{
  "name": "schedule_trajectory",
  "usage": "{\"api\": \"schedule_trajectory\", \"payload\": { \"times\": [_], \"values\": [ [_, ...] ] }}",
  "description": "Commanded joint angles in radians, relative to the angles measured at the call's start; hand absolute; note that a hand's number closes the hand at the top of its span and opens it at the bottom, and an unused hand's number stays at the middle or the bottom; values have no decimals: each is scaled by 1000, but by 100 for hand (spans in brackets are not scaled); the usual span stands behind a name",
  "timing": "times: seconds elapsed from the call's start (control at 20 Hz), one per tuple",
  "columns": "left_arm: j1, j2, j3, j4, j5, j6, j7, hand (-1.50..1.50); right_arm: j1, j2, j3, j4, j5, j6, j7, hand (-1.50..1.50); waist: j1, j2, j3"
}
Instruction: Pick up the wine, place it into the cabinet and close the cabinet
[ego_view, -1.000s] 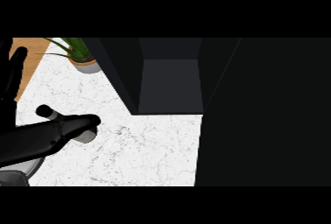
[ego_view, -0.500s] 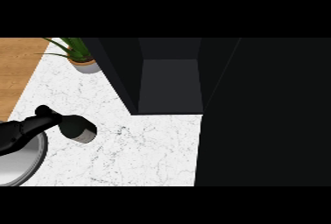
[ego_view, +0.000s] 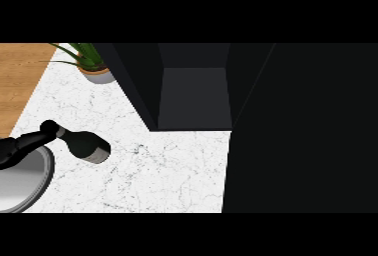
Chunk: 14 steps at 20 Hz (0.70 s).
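We see the left hand (ego_view: 22, 145) at the left edge, at the wine's neck over the counter (ego_view: 170, 170), near the open cabinet (ego_view: 193, 95).

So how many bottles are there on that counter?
1. The bottle is at the counter's left side, by the left hand, in front of the open cabinet. The cabinet's dark inside could hide more.

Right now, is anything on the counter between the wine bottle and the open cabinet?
Nothing visible: the wine bottle stands on bare marble left of the open cabinet. The potted plant stands farther back, off that path.
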Motion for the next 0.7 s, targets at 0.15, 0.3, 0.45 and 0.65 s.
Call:
{"api": "schedule_trajectory", "payload": {
  "times": [0.15, 0.3, 0.45, 0.65],
  "values": [
    [128, -63, 13, 65, 53, -44, -142, -150, 13, -6, -13, -203, -39, -27, 97, -150, 5, 1, 0],
    [185, -88, 4, 102, 45, -59, -200, -150, 14, -23, -18, -270, -67, -35, 158, -150, 1, -1, 0],
    [125, -42, 58, 247, 93, -110, -282, -150, -4, -42, -57, -250, -93, -18, 154, -150, -4, 2, 0],
    [208, -59, 78, 298, 134, -176, -407, -150, -47, -5, -14, -234, -30, -60, 171, -150, 4, 1, -1]
  ]
}}
